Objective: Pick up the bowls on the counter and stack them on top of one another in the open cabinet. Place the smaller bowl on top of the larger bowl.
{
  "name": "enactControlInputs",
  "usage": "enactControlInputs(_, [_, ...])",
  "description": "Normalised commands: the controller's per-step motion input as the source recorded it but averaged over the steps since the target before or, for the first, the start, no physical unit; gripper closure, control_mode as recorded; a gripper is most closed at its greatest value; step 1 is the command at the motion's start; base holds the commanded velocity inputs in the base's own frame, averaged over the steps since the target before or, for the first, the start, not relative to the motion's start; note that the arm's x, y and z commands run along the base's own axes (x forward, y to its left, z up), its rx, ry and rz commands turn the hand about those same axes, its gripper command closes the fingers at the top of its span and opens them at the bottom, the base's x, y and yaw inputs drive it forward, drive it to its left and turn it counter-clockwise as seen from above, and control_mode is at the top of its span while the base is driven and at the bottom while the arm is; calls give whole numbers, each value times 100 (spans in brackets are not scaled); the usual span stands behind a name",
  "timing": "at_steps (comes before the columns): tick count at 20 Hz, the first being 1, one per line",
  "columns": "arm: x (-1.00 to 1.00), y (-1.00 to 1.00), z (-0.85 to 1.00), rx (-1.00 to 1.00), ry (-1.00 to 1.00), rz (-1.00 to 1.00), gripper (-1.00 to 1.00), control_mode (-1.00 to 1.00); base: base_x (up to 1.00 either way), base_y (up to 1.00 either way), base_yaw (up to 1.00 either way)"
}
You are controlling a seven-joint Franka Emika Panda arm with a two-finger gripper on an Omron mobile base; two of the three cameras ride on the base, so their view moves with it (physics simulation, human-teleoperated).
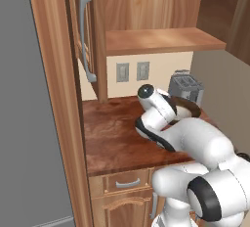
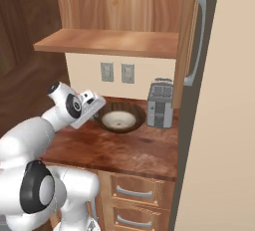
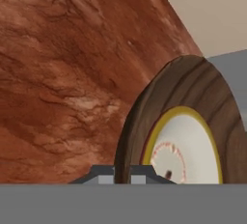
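The larger bowl [image 2: 130, 109], dark brown wood grain, sits on the counter [image 2: 124, 148] to the left of the toaster. The smaller bowl [image 2: 119, 120], cream-white, lies inside it. In the hand view the cream bowl [image 3: 188, 150] rests within the brown bowl [image 3: 193, 88], whose rim runs down between the two fingertips [image 3: 101, 175]. My gripper [image 2: 98, 111] is at the brown bowl's left rim and shut on it. In the left base view my arm hides most of the brown bowl [image 1: 191, 106]. The open cabinet [image 2: 109, 42] hangs above with a bare plank shelf.
A grey toaster [image 2: 160, 104] stands right beside the bowls against the back wall. The cabinet door [image 2: 191, 36] with its long grey handle stands open at the right, and another door [image 1: 85, 35] at the left. Two wall outlets [image 2: 117, 72] sit under the shelf.
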Motion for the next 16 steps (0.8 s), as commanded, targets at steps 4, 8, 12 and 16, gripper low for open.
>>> enactControlInputs(4, [-29, -6, 36, -3, 0, 14, 100, -100, 0, 0, 0])
enactControlInputs(8, [-27, -4, 31, -1, 0, 15, 100, -100, 0, 0, 0])
enactControlInputs(12, [-24, -5, 27, 0, 0, 16, 100, -100, 0, 0, 0])
enactControlInputs(16, [-28, -4, 24, -1, 2, 16, 100, -100, 0, 0, 0])
